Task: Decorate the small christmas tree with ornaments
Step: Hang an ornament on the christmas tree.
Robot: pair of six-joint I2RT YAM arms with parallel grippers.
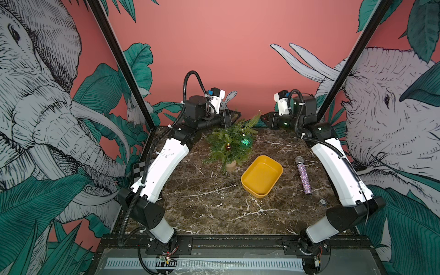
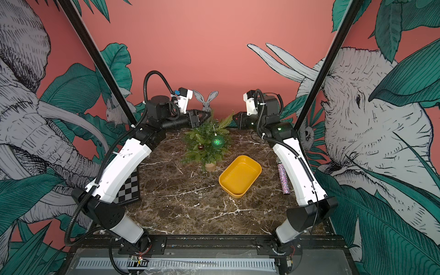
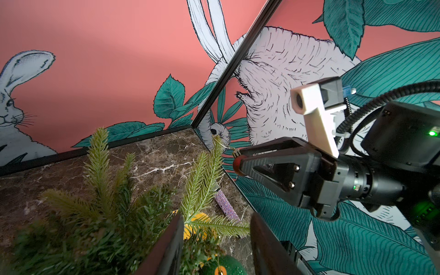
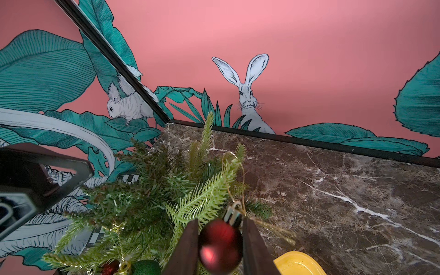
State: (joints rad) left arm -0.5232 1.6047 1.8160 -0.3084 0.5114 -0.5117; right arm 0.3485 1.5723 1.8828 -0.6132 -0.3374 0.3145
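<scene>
My right gripper (image 4: 220, 221) is clamped on a red ball (image 4: 220, 245), whose gold loop is at a twig tip of the tree (image 1: 228, 145). My left gripper (image 3: 217, 214) stands open, astride a twig. The tree is upright at the far middle of the table (image 1: 214, 209), with a green ball (image 1: 245, 141) and a second red ball (image 1: 228, 146) hanging on it.

In both top views the left arm (image 1: 164, 164) and right arm (image 1: 333, 166) stretch toward the upper middle of the frame, wrists bent inward, facing each other. The left gripper (image 3: 217, 215) has its jaws apart. The right gripper (image 4: 220, 220) is clamped on a small red ball (image 4: 220, 245).
</scene>
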